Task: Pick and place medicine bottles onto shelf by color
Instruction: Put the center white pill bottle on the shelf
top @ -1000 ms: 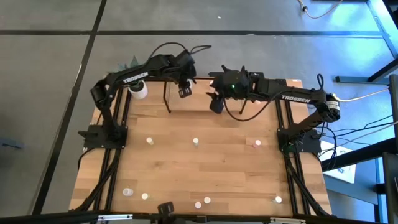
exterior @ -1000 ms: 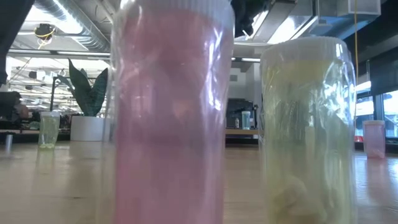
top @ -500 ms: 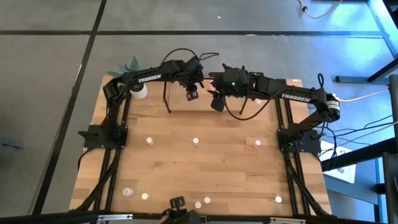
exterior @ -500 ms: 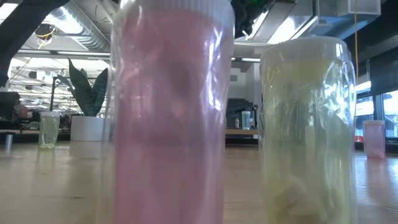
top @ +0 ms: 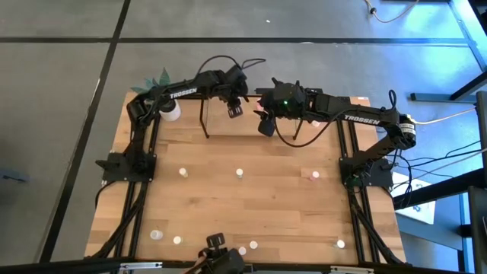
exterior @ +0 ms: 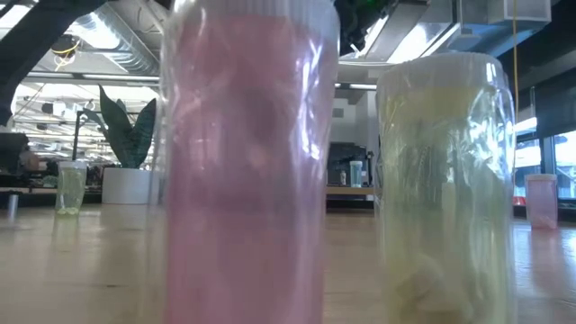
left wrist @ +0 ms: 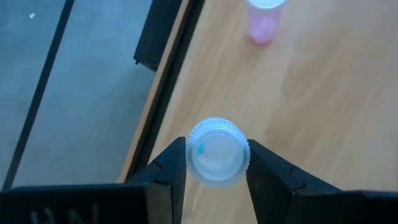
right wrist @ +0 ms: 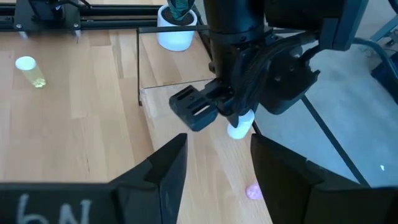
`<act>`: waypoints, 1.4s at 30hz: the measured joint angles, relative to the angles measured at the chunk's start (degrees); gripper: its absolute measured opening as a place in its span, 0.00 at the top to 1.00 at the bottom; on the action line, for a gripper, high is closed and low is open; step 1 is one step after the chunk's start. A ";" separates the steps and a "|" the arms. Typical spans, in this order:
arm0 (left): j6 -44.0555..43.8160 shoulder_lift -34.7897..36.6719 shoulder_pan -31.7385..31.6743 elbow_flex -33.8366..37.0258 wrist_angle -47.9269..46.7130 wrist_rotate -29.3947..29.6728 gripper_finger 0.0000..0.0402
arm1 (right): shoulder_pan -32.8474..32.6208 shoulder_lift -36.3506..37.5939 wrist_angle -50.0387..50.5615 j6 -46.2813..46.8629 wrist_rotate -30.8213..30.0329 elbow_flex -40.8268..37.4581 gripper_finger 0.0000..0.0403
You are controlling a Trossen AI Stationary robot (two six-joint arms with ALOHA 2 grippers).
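Carrying a white-capped bottle [left wrist: 217,152] over the shelf [right wrist: 205,143] at the far tabletop edge

The left pincer [left wrist: 217,167] is clamped on that bottle; the right pincer [right wrist: 214,165] hangs beside it, fingers apart and empty. One pink bottle [left wrist: 264,23] already stands on the shelf board (others may be hidden), while some eight bottles [top: 239,173] remain scattered across the tabletop [top: 251,205]

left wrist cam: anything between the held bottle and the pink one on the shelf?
Nothing. In the left wrist view, only bare shelf board lies between the white-capped bottle held by the left gripper and the pink bottle.
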State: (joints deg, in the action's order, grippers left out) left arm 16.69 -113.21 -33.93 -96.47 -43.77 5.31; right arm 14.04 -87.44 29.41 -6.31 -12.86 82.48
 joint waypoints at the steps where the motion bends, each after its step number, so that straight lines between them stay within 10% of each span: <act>1: 0.02 0.00 0.00 0.00 0.02 0.03 0.71 | 0.00 0.00 0.00 0.00 0.00 0.00 0.56; 42: 0.43 -2.91 -0.07 0.02 1.22 -0.34 0.67 | 0.00 0.00 -0.02 0.00 -0.11 0.00 0.56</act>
State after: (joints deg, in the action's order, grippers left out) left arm 17.12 -116.11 -34.00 -96.44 -42.54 4.97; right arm 14.04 -87.44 29.39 -6.31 -12.97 82.48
